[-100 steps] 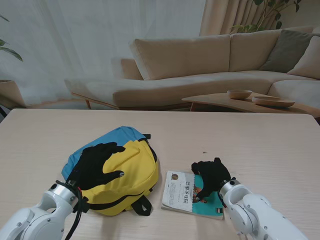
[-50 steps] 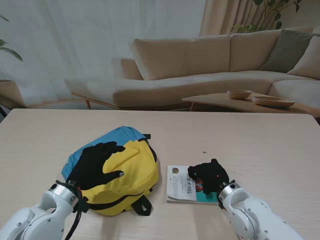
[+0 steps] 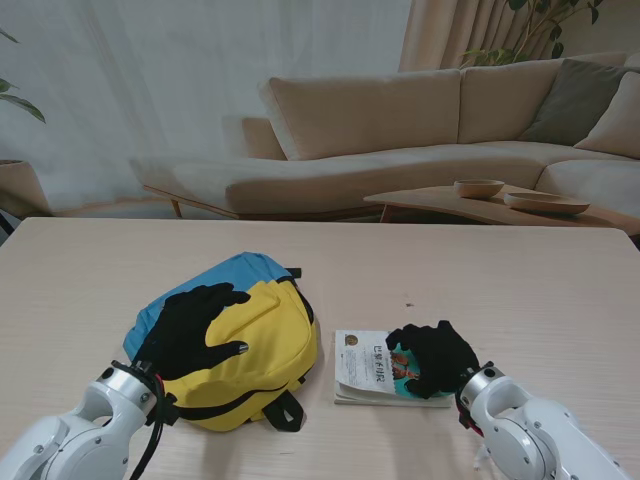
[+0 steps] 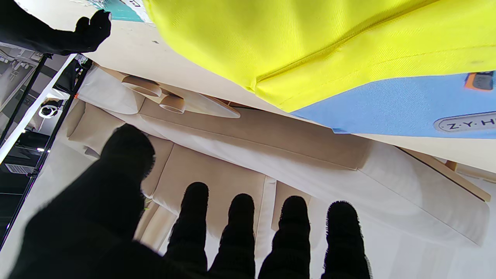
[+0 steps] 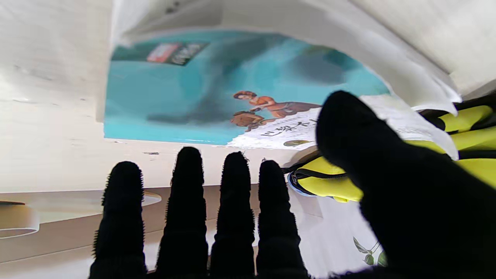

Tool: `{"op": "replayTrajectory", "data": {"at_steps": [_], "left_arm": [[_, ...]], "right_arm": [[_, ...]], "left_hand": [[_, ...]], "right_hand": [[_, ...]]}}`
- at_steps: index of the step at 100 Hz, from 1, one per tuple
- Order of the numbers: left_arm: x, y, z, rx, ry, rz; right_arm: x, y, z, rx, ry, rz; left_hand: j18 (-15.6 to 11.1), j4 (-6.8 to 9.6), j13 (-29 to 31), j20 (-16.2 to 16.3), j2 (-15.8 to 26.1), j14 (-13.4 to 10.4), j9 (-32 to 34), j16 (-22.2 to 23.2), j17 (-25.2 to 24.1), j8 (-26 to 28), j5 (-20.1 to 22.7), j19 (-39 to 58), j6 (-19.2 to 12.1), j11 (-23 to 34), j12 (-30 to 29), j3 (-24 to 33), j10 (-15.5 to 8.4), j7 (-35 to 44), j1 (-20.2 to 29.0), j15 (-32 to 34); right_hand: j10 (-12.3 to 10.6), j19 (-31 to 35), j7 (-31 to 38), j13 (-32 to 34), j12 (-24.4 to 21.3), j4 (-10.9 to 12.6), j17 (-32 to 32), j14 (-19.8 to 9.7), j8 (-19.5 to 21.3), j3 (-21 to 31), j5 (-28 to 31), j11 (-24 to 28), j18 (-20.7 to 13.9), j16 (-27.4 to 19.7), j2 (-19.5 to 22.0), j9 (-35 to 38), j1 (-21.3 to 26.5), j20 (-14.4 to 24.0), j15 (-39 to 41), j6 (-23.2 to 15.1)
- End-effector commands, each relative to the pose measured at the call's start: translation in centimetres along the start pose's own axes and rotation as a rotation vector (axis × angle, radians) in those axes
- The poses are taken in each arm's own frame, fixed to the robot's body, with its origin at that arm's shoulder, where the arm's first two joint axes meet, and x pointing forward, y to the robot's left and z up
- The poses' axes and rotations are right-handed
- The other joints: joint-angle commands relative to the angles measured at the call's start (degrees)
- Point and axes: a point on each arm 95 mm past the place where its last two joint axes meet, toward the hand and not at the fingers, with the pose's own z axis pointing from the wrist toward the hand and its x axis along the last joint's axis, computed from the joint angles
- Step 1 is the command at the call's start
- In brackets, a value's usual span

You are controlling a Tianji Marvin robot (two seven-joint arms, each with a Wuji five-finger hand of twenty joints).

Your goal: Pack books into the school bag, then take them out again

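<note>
My hands on the bag and the book

The school bag (image 3: pixel 232 345), yellow with a blue top panel, lies flat on the table (image 3: pixel 520 280) under my spread left hand (image 3: pixel 190 330). Just right of it lies a teal-and-white book (image 3: pixel 372 368); my right hand (image 3: pixel 435 358) rests over its right part, fingers apart, gripping nothing.

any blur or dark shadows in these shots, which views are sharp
Stand view: sharp, with soft even daylight and a faint shadow beside the school bag. Left wrist view: bag fabric crisp, the left hand's fingers soft-edged silhouettes. Right wrist view: the book cover is blurred, with a dark smear of shadow across it, under the right hand.
</note>
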Motion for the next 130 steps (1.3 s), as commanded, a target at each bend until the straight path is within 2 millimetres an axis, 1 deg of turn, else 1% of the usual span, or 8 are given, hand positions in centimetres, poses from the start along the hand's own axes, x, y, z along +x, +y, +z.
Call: {"op": "replayTrajectory", "data": {"at_steps": [1, 27, 36, 46, 60, 85, 108, 130], "left_arm": [[0.3, 0.1, -0.1, -0.012, 0.004, -0.006], [0.3, 0.1, -0.2, -0.010, 0.005, -0.006], [0.3, 0.1, -0.2, -0.010, 0.005, -0.006], [0.3, 0.1, -0.2, -0.009, 0.004, -0.006], [0.3, 0.1, -0.2, -0.010, 0.004, -0.005], [0.3, 0.1, -0.2, -0.009, 0.002, -0.005], [0.2, 0.1, -0.2, -0.011, 0.001, -0.004], [0.2, 0.1, -0.2, -0.010, -0.001, -0.003]], "right_arm": [[0.4, -0.5, -0.5, 0.032, 0.014, 0.000], [0.1, -0.6, -0.9, 0.137, -0.002, -0.011], [0.0, -0.8, -0.6, 0.176, -0.021, -0.030], [-0.2, -1.0, -0.1, 0.208, -0.038, -0.051], [-0.4, -1.7, 0.7, 0.238, -0.061, -0.070], [-0.7, -3.1, 1.9, 0.209, -0.081, -0.092], [-0.5, -3.6, 2.6, 0.174, -0.072, -0.104], [-0.5, -3.7, 2.9, 0.186, -0.065, -0.097]], "left_hand": [[-1.84, 0.79, -1.83, 1.34, -0.51, -1.16, -2.70, 0.10, -1.33, 0.88, -2.58, -2.63, 1.21, -0.86, 0.63, 1.79, -0.82, 0.56, -1.57, -1.81], [-1.86, 0.81, -1.95, 1.37, -0.56, -1.18, -2.98, 0.07, -1.33, 0.82, -2.93, -3.05, 1.23, -0.97, 0.54, 1.74, -0.89, 0.41, -1.53, -1.96], [-1.85, 0.81, -2.00, 1.40, -0.55, -1.23, -2.99, 0.06, -1.37, 0.77, -2.97, -3.14, 1.21, -0.96, 0.53, 1.72, -0.89, 0.30, -1.55, -2.00], [-1.90, 0.80, -2.00, 1.41, -0.55, -1.24, -3.05, 0.06, -1.35, 0.73, -2.96, -3.22, 1.22, -1.00, 0.52, 1.68, -0.97, 0.24, -1.56, -2.01], [-1.96, 0.81, -1.96, 1.46, -0.56, -1.26, -3.02, 0.10, -1.33, 0.69, -2.92, -3.33, 1.22, -0.99, 0.52, 1.66, -0.94, 0.17, -1.59, -1.98], [-1.94, 0.82, -1.95, 1.57, -0.60, -1.22, -3.03, 0.11, -1.32, 0.70, -2.91, -3.43, 1.20, -0.95, 0.54, 1.74, -0.92, 0.21, -1.53, -1.99], [-1.92, 0.81, -2.00, 1.68, -0.63, -1.30, -3.06, 0.13, -1.32, 0.68, -2.95, -3.48, 1.27, -1.00, 0.53, 1.83, -0.95, 0.18, -1.53, -1.98], [-1.96, 0.79, -2.04, 1.77, -0.67, -1.28, -3.07, 0.12, -1.33, 0.66, -2.93, -3.56, 1.20, -0.99, 0.56, 1.85, -0.98, 0.12, -1.55, -1.99]], "right_hand": [[3.45, -1.91, -4.66, -3.20, -3.72, 1.40, -1.68, 0.87, -3.95, -2.49, -2.50, -5.85, -0.43, -2.15, 1.28, -3.22, -4.55, -1.71, -4.99, 2.10], [12.66, -16.28, -29.08, -16.90, -14.58, -2.44, -9.34, 5.47, -18.51, -0.45, -10.73, -31.45, -1.50, -14.13, 1.79, -14.06, -17.22, -11.84, -26.29, 9.19], [13.89, -19.00, -46.57, -19.28, -18.17, -2.64, -10.78, 6.78, -10.89, 1.16, -8.21, -40.74, -1.55, -16.11, 0.60, -14.63, -18.24, -15.38, -29.63, 9.49], [15.33, -20.61, -47.88, -20.21, -20.40, -2.87, -11.15, 8.55, -27.38, 2.10, -6.93, -46.19, -1.26, -17.50, -0.44, -15.14, -18.41, -17.05, -32.20, 9.05], [15.43, -20.59, -47.90, -19.28, -20.65, -2.75, -10.60, 8.94, -28.96, 2.34, -6.81, -46.67, -0.89, -17.86, -1.26, -14.92, -17.05, -17.14, -33.15, 8.70], [10.89, -12.27, -41.02, -10.55, -5.96, -0.97, -7.16, 3.55, -1.69, 2.66, -8.12, -10.10, 0.07, -9.39, -6.58, -10.50, -6.68, -10.57, -22.31, 8.24], [2.88, -6.78, -27.53, -8.38, 5.78, -0.36, -5.02, 1.21, -6.98, 7.25, -6.53, 14.03, 0.66, -0.13, -13.11, -3.85, 1.29, -6.15, -0.03, 10.73], [2.46, -7.09, -22.54, -10.62, 10.65, -0.90, -6.51, 0.47, -9.94, 7.20, -7.26, 12.27, 0.33, 1.94, -13.34, -6.86, -0.19, -5.86, 4.36, 10.06]]}}
